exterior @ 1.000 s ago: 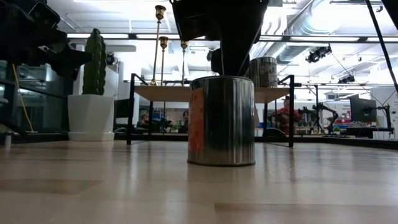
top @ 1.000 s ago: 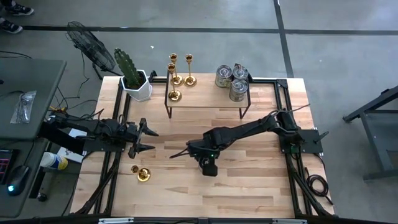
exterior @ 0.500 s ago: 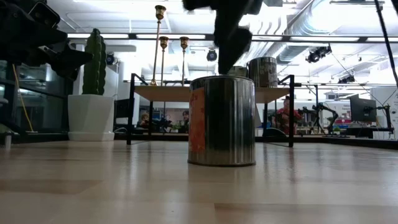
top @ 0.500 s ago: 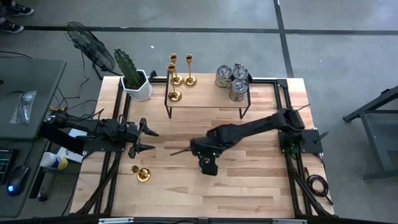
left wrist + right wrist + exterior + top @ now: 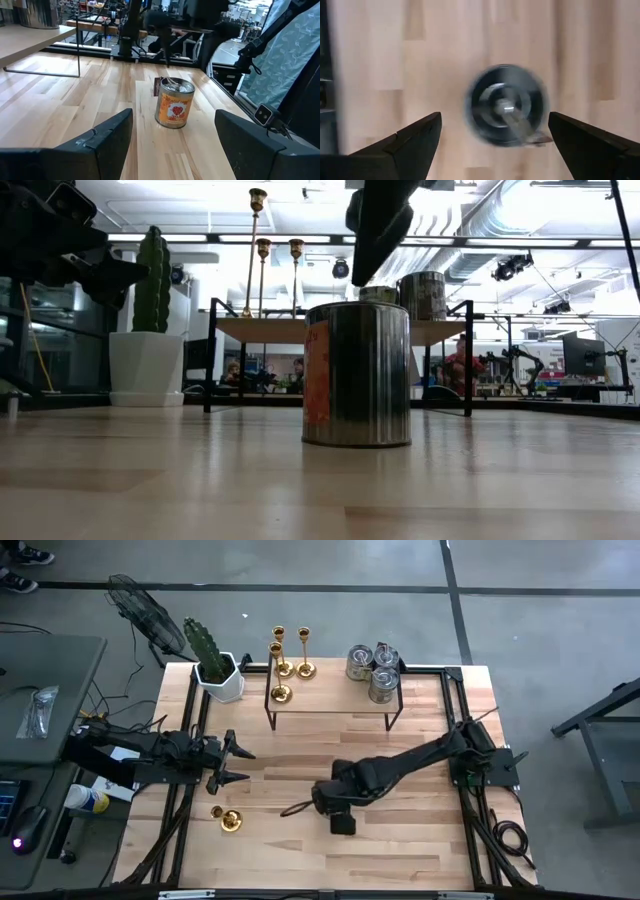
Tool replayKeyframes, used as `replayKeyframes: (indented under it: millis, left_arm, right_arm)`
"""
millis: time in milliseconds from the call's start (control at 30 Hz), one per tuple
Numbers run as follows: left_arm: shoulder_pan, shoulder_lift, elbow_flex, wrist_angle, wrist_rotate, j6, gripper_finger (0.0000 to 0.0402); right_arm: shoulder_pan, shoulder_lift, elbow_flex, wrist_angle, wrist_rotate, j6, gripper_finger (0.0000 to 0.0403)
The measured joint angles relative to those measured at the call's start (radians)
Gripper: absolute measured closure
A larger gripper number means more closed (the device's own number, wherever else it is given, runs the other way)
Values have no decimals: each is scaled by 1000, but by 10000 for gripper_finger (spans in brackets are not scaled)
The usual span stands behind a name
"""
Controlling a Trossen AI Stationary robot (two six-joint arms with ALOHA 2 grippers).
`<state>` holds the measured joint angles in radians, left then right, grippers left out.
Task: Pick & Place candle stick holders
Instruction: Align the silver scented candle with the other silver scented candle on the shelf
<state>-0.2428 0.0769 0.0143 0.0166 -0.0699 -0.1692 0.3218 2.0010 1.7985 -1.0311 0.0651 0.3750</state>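
A silver can-like holder with a red label (image 5: 174, 104) stands upright on the table (image 5: 357, 373). My right gripper (image 5: 372, 240) hangs open above it, pointing down. In the right wrist view the can's top (image 5: 506, 105) shows between the spread fingers. In the high view the right arm (image 5: 400, 762) hides the can. My left gripper (image 5: 240, 764) is open and empty at the table's left. A gold candlestick (image 5: 228, 820) stands on the table near it. Three gold candlesticks (image 5: 281, 665) and three silver holders (image 5: 372, 668) stand on the rack.
A black-framed wooden rack (image 5: 330, 705) stands at the table's far middle. A white pot with a green cactus (image 5: 218, 670) stands at the far left. Bare wood lies near the front edge (image 5: 330, 860).
My right gripper has risen from just over the silver can's top and drifted toward the table's near edge. The can has stayed upright in the same spot.
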Motion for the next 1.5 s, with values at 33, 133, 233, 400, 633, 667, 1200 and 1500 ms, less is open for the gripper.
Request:
replayKeyframes:
  millis: [33,133,233,400,633,667,1200,1500]
  left_arm:
    - [0,0,0,0,0,0,124]
    - [0,0,0,0,0,0,124]
    - [0,0,0,0,0,0,124]
    - [0,0,0,0,0,0,124]
    - [0,0,0,0,0,0,124]
    - [0,0,0,0,0,0,124]
    - [0,0,0,0,0,0,124]
    - [0,0,0,0,0,0,124]
  right_arm:
    - [3,0,0,-3,18,-23,42]
    - [4,0,0,-1,57,-44,42]
    - [1,11,0,8,60,-47,42]
    - [-2,36,-1,41,33,-63,42]
    - [-10,52,-1,37,8,-63,42]
    - [-10,54,-1,39,10,-63,42]
    - [-16,74,-1,42,-33,-5,41]
    - [-21,74,0,42,-36,98,5]
